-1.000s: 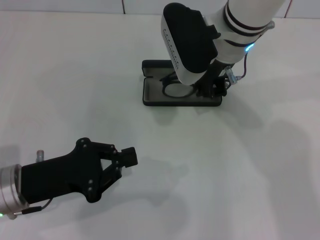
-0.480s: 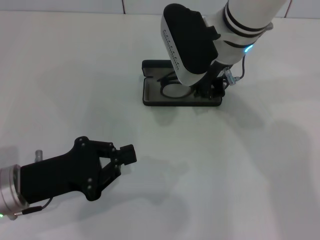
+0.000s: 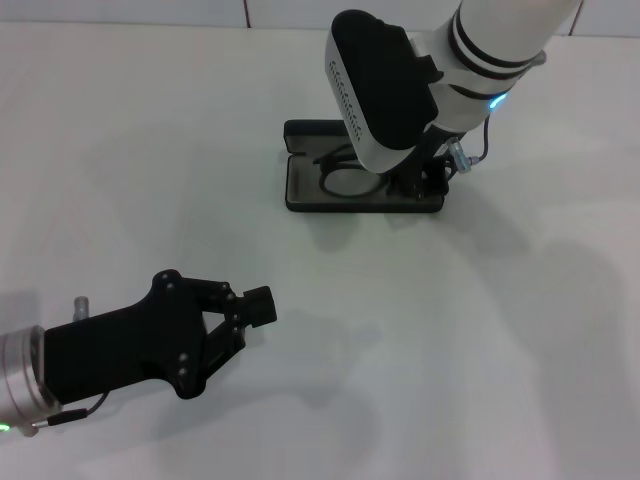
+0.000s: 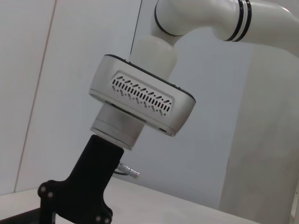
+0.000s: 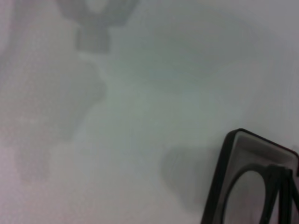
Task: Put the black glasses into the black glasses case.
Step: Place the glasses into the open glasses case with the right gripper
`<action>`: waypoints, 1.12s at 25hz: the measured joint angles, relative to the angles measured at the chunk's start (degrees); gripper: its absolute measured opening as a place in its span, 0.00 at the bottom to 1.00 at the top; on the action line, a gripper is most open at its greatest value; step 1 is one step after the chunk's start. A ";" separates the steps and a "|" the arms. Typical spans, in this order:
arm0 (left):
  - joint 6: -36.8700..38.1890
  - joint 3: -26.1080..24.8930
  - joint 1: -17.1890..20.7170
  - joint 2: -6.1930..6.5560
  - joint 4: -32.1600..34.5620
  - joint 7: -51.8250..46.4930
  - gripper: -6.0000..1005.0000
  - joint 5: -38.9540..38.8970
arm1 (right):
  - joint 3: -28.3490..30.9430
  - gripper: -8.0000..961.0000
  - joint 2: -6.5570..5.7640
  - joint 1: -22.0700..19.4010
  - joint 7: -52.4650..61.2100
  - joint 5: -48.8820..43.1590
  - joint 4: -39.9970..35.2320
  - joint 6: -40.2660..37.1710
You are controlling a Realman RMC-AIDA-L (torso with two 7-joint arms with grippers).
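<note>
Black thin-framed glasses (image 3: 345, 176) lie in the case (image 3: 300, 170); right gripper (image 3: 418, 180) grip unclear.

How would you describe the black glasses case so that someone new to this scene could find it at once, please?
On the white table, look to the far side, under the right gripper. The black glasses case lies open there, a flat rounded rectangle with grey lining and the black glasses inside. The left gripper, also black, hangs nearer the camera.
</note>
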 joint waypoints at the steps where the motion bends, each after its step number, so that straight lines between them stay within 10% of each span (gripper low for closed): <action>1: 0.00 0.00 0.00 0.00 0.00 0.00 0.06 0.00 | 0.00 0.13 0.00 0.00 -0.05 0.05 0.04 0.27; 28: -0.17 -0.16 -0.27 -0.35 0.02 0.18 0.06 -0.21 | -2.31 0.13 0.00 -1.04 -0.20 1.20 -0.51 1.97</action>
